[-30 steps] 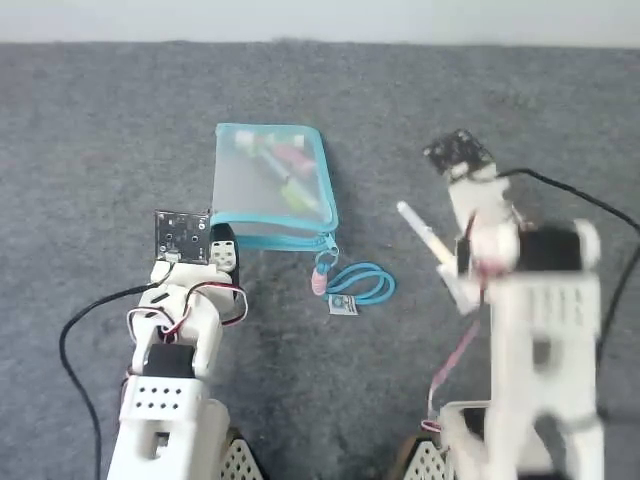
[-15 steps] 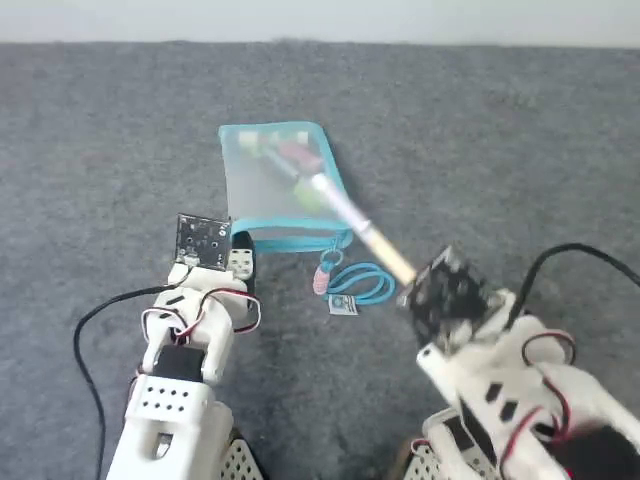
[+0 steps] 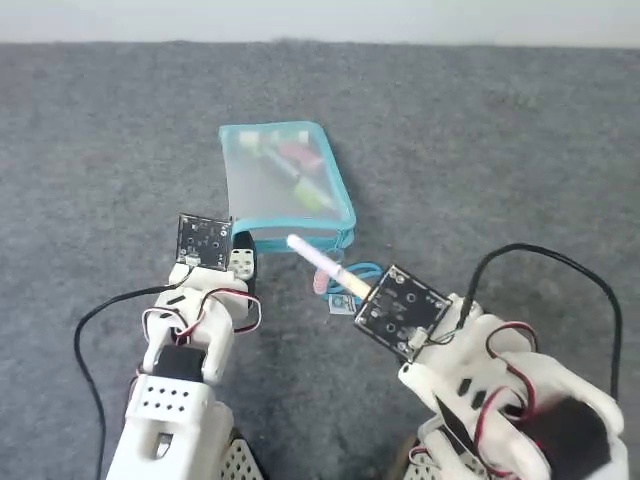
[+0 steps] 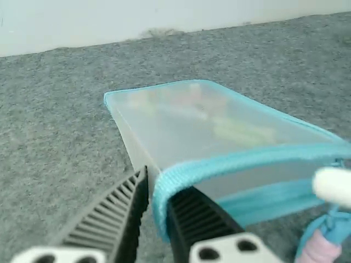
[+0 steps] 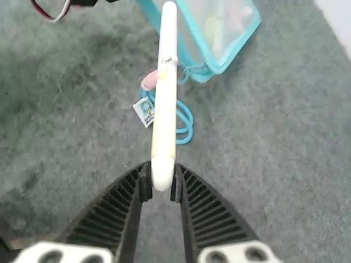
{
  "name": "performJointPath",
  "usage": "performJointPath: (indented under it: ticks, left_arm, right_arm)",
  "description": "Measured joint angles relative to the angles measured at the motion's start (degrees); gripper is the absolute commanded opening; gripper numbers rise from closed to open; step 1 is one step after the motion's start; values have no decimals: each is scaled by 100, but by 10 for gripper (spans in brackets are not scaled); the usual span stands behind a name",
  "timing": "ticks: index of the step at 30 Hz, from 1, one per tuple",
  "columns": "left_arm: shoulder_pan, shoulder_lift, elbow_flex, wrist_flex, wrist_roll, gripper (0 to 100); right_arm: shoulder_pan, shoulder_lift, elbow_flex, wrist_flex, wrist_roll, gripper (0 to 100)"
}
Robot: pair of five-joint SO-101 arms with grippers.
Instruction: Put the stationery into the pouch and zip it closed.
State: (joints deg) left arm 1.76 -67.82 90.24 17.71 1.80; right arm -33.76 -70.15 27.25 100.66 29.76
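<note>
Mid-table, teal pouch (image 3: 285, 185), near-left lip pinched by left gripper (image 4: 159, 192). Right gripper (image 5: 163, 181) clamped on white pen (image 5: 165, 93), swung in from the right within the last second, tip now drawn back to the pouch mouth. Insertion apparently imminent; closing not yet begun.

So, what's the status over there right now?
Left gripper shut on pouch rim. Right gripper shut on pen, tip at pouch mouth, not yet inside. Blue strap lies beneath, not blocking.
</note>
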Motion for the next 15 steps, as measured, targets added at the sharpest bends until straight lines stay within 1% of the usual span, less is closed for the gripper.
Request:
performJointPath:
  ticks: [9,15]
  left_arm:
    - [9,0,0,0,0,12]
    - [176,0,0,0,0,12]
  right_arm:
    - [0,9,167,0,0,6]
    - [0,18,167,-97,-273,6]
